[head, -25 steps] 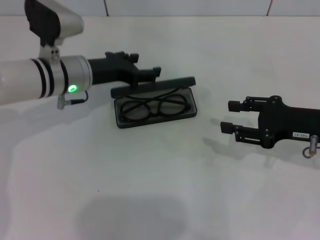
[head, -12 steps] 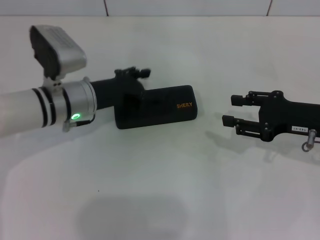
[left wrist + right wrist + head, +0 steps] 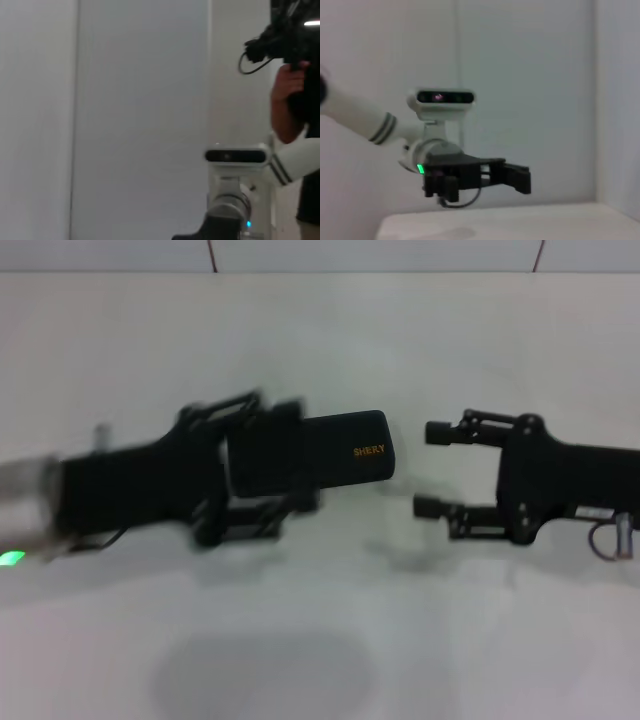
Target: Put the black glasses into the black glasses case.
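We see the flat rectangular black glasses case (image 3: 320, 452) closed near the white surface's (image 3: 400, 640) middle, long axis left-right. Our left gripper (image 3: 285, 455) straddles its left end, jaws released; right gripper (image 3: 428, 468) released alongside.

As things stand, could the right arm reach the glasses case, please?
Probably yes: the right gripper hangs open, facing the closed black glasses case, with only bare table between them. The left gripper straddles the case's far end.

Both grippers are showing black, skeletal linkage frames — the left gripper (image 3: 275, 465) is trailing a green indicator light, while the right gripper (image 3: 432, 468) is carrying a white label and a silver connector. The left arm is wearing 2 dark bands — white casing.
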You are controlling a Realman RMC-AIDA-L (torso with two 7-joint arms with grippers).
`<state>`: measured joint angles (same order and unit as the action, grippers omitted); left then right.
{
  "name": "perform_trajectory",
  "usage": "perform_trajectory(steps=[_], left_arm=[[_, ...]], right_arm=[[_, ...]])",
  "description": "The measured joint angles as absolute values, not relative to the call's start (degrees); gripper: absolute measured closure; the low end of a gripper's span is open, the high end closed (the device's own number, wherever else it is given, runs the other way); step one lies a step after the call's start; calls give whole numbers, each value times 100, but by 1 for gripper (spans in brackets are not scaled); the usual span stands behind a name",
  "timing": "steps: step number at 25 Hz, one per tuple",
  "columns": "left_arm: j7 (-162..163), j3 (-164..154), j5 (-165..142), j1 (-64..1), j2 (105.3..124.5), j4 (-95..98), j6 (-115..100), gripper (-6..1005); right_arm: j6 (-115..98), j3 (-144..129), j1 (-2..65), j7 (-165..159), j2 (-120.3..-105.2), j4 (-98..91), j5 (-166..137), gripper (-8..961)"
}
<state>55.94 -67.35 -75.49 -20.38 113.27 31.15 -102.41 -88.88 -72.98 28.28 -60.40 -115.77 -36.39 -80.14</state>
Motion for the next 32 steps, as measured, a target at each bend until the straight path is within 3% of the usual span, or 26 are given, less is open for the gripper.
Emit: perform_trajectory(steps=[4,12,32], left_arm=[[5296,-6742,-7821,-1647,11214,3055,-10598,168],[4834,-6739,-7960,-1234,11360,3033,-10547,168],[4817,-6441,-7990,-1423,11441,3014,-10280,168]], right_arm=[[-9315,-7493,2871,-5403,-11609,-3425,-7998,200],[-9466,-7934,3071,-4555,-11616,-2931,-7593,68],[-9271,-7930,3070,-4461,-11619,-2900,-7558,74]])
